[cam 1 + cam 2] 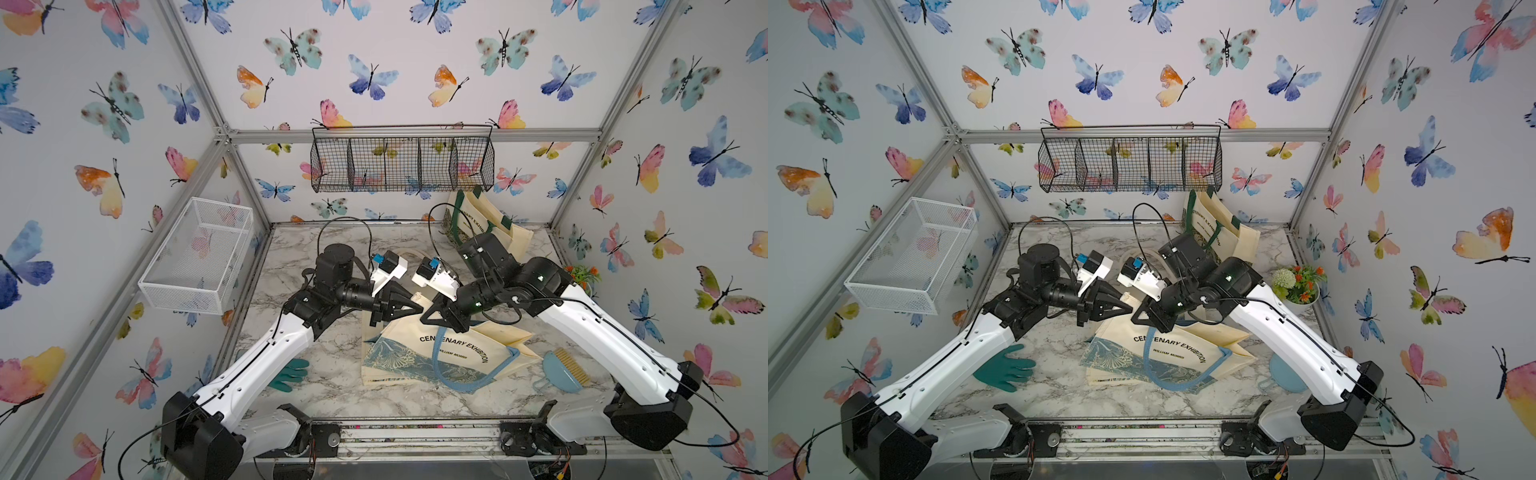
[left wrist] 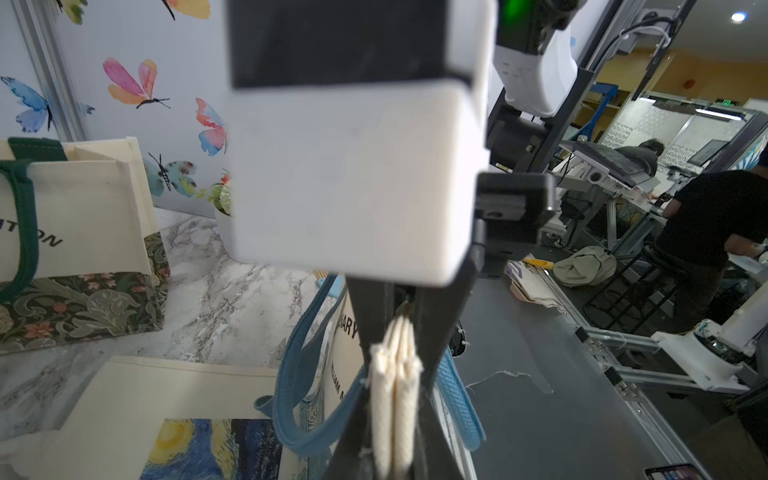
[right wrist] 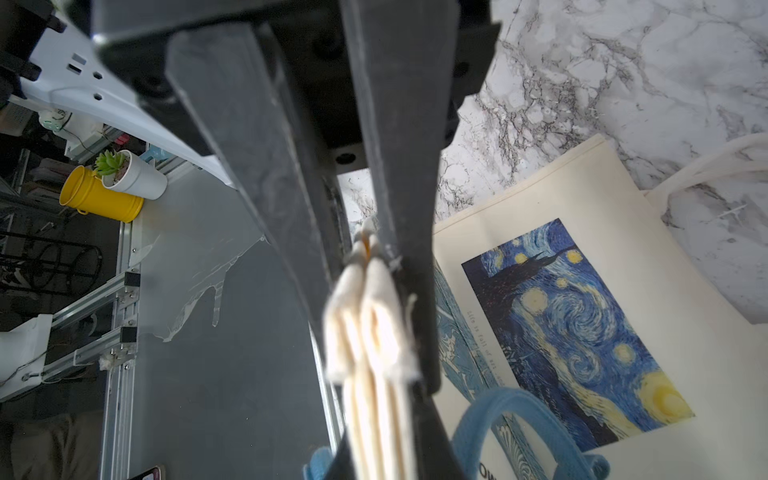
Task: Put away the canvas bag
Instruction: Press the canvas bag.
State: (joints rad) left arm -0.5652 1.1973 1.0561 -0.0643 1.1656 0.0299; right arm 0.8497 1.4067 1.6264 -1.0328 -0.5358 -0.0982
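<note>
Now left fingers (image 2: 439, 332) and right fingers (image 3: 257, 187) pinch the canvas bag (image 1: 405, 332)

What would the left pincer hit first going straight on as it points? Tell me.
Likely the right pincer: it faces the left pincer tip to tip, both shut on the cream canvas bag with blue handles, though depth is unclear.

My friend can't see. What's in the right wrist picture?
The right gripper pinches the folded edge of a cream canvas bag. Under it, a second bag with a starry night picture lies on the marble table.
</note>
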